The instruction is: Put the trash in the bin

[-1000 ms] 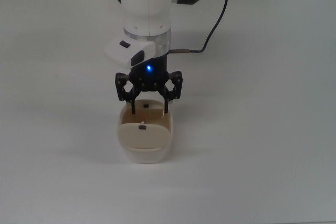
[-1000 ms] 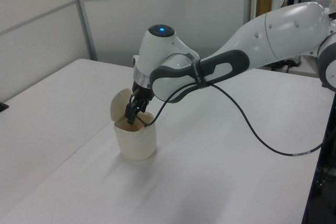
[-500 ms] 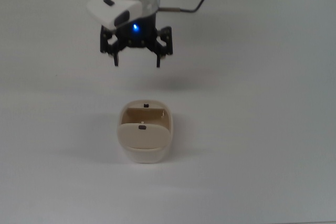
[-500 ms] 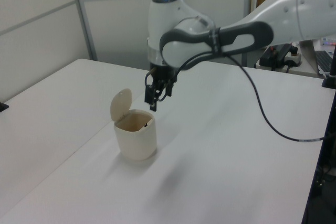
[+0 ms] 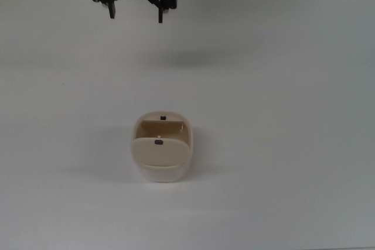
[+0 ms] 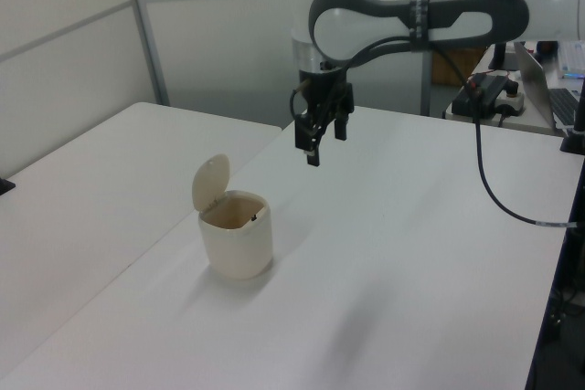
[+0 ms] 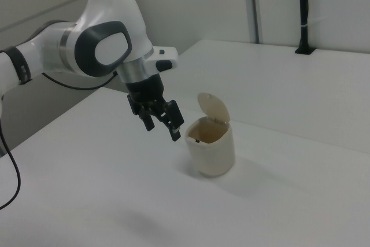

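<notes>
Top view shows the tool (image 5: 136,12) spread wide and empty, well apart from the bin (image 5: 162,155) (lid up). No trash is visible; a sweeping arm could topple the bin.

The top view looks straight down on the table (image 5: 281,115). The left and right views look obliquely from opposite sides. All 3 share the bin (image 5: 161,153).
</notes>
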Controlling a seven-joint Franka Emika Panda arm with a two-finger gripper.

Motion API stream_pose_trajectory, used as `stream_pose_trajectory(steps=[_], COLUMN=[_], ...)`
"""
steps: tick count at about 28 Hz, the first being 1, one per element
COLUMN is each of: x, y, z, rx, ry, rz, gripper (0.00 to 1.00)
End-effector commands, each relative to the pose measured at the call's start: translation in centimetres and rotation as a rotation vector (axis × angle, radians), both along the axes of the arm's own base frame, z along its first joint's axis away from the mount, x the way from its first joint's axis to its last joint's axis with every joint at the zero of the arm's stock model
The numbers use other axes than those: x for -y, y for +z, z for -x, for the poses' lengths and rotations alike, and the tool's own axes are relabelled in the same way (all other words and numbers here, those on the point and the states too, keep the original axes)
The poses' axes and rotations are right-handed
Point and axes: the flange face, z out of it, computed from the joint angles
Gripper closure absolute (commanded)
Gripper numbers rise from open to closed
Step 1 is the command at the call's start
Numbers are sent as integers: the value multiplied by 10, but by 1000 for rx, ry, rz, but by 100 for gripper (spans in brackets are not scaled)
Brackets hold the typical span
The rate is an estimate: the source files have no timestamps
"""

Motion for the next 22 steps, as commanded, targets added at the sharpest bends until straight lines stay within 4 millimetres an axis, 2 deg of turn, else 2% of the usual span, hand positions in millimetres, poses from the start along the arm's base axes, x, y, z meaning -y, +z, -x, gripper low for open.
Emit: stream_pose_trajectory(steps=[1,5,22], x=[15,30,33], y=[15,24,22], z=[23,30,29], rx=[-40,-32,-33], ry=[-42,-71,-59], rz=[-21,-22,-22], gripper=[0,0,0])
